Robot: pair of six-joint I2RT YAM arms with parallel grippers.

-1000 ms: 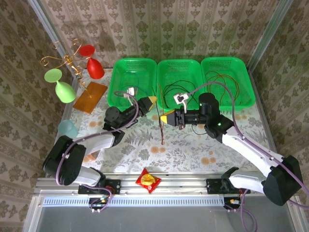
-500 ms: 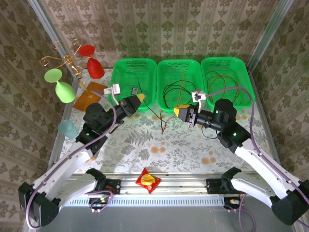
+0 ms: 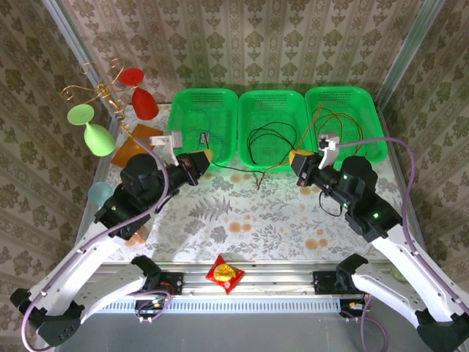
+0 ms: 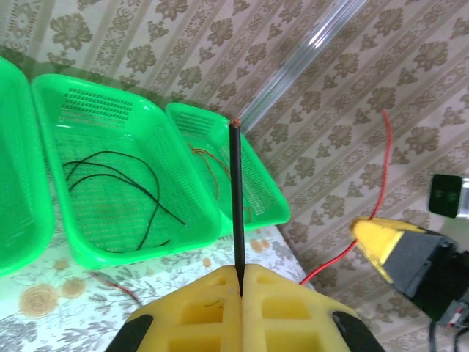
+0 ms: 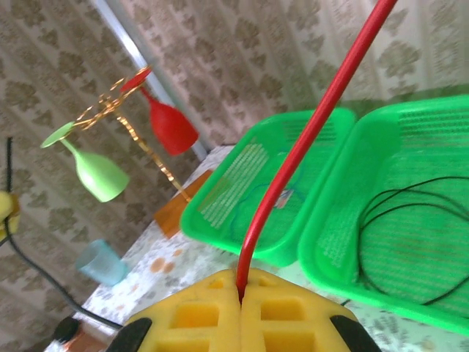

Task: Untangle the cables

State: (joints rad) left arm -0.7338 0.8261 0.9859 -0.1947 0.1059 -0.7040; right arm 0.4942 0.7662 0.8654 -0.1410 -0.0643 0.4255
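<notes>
**Q:** Top view: what surface and room are framing the scene?
**A:** A floral-printed table (image 3: 242,220) is lying between walls hung with patterned wallpaper. Three perforated green plastic baskets (image 3: 272,93) are lining its far edge. The left gripper (image 3: 205,160) is pinching a thin black cable (image 3: 233,169), and the right gripper (image 3: 297,159) is pinching a thin red cable (image 3: 277,170). The two strands are meeting low over the cloth between the arms. Compared with a second ago, the grippers are standing much farther apart.

**Q:** Left wrist view?
**A:** Moulded yellow pads (image 4: 220,282) are pressing together on the black cable, which is rising straight to a bare coppery tip.

**Q:** Right wrist view?
**A:** Closed yellow pads are clamping the glossy red cable, which is curving upward. A black loop (image 5: 410,213) is resting in the middle basket.
</notes>
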